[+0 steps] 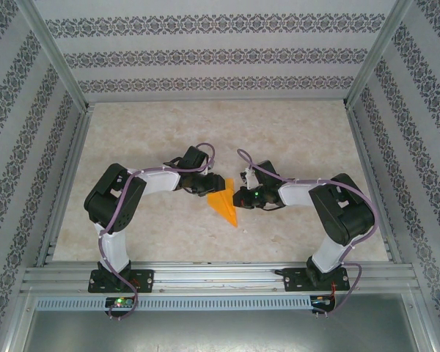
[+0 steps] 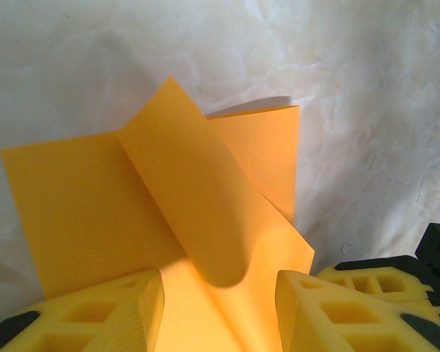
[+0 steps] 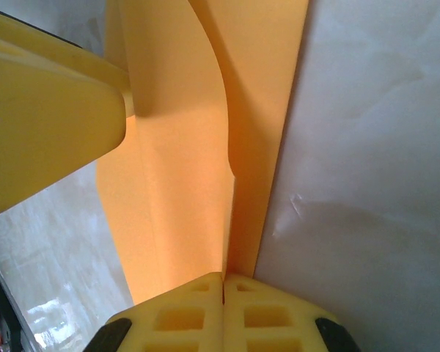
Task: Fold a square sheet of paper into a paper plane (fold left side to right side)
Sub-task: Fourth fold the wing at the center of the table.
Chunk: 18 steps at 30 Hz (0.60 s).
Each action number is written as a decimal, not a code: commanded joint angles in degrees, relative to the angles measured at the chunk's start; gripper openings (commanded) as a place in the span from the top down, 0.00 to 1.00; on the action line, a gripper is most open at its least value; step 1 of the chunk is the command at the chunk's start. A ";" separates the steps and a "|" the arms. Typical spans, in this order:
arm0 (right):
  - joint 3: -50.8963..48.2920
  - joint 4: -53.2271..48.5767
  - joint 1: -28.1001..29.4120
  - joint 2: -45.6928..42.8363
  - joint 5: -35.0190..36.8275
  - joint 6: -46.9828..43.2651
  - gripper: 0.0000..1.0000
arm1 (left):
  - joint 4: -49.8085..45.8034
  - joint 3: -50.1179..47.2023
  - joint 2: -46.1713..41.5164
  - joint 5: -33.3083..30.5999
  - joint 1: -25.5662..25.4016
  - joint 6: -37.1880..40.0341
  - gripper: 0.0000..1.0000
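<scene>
The orange sheet of paper point(image 1: 222, 204) lies mid-table between both arms, partly folded into a wedge pointing toward the near edge. In the left wrist view the paper point(image 2: 88, 213) has a flap curling up and over between the yellow fingers point(image 2: 95, 315). My left gripper point(image 2: 220, 308) is open, its jaws standing apart on either side of that curl. In the right wrist view my right gripper point(image 3: 224, 282) is shut, with a raised fold of the paper point(image 3: 176, 183) running into the seam between its pads. From above, the left gripper point(image 1: 205, 187) and right gripper point(image 1: 240, 198) flank the paper closely.
The pale table point(image 1: 293, 147) is ringed by patterned walls point(image 1: 205, 59) and metal rails point(image 1: 220, 277) along the near edge. A left-arm finger point(image 3: 44, 125) looms at the upper left of the right wrist view, close to the paper.
</scene>
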 commanded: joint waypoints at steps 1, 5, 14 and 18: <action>-1.18 -0.13 0.37 -1.40 -0.18 0.06 0.99 | -5.52 -0.36 1.74 -3.82 -0.35 1.18 0.54; -1.32 0.11 0.46 -2.41 -0.52 0.48 0.99 | -5.42 -0.48 1.72 -3.79 -0.39 1.13 0.54; -1.03 -0.38 0.72 -4.01 -0.30 0.67 0.99 | -5.29 -0.74 1.47 -3.85 -0.35 1.09 0.54; -1.03 -0.58 0.89 -3.06 -0.17 0.59 0.99 | -5.39 -0.73 1.48 -3.84 -0.35 1.09 0.54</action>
